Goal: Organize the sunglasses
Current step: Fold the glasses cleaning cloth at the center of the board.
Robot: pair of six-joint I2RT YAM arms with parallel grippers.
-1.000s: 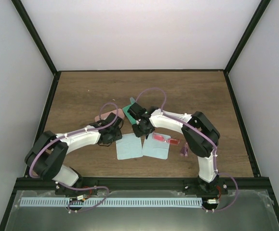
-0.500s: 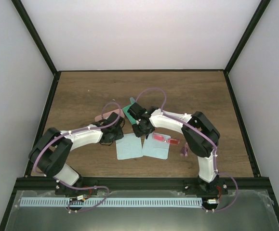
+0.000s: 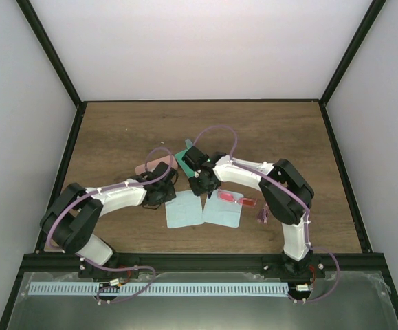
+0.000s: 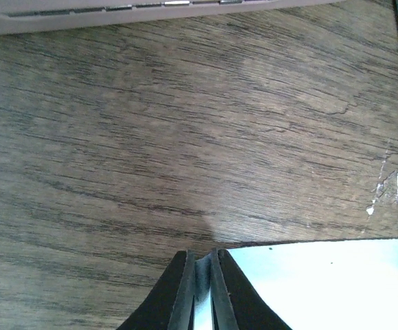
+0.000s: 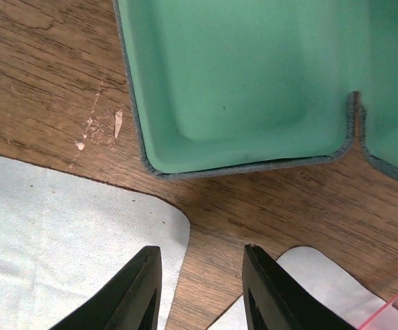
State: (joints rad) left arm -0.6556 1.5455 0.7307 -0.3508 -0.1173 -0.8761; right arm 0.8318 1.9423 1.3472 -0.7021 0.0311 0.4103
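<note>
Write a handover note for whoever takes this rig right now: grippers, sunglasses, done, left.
Left gripper: shut, low at the corner of the left cloth; it may be pinching the edge, can't confirm.
Right gripper: open, empty, over the gap between the two cloths, just short of the open green case.
Red sunglasses: lying on the right cloth.
Purple sunglasses: on the bare table, right of that cloth.
Pink case: by the left arm.
Done: green case open.
Left: neither pair is in a case yet.
</note>
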